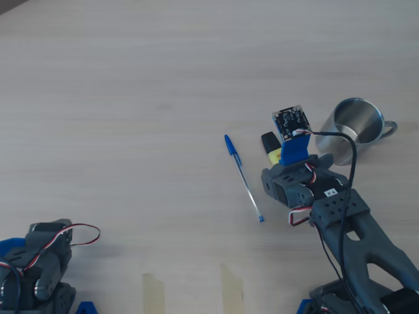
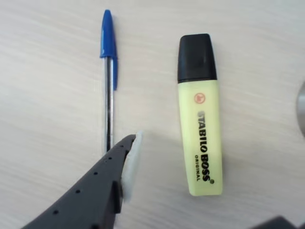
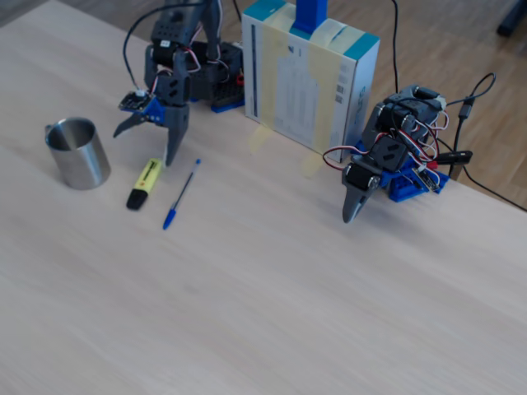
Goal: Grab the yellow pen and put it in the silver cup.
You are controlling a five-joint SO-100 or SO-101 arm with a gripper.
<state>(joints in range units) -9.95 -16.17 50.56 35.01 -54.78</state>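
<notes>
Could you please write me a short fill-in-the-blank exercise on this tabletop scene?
1. The yellow pen has a cap coloured ____.
2. In the wrist view, the ballpoint pen lies to the ____ of the yellow pen.
3. The silver cup stands ____ on the table.
4. The tool hangs above the yellow pen with its jaws ____.

Missing words: black; left; upright; open.
</notes>
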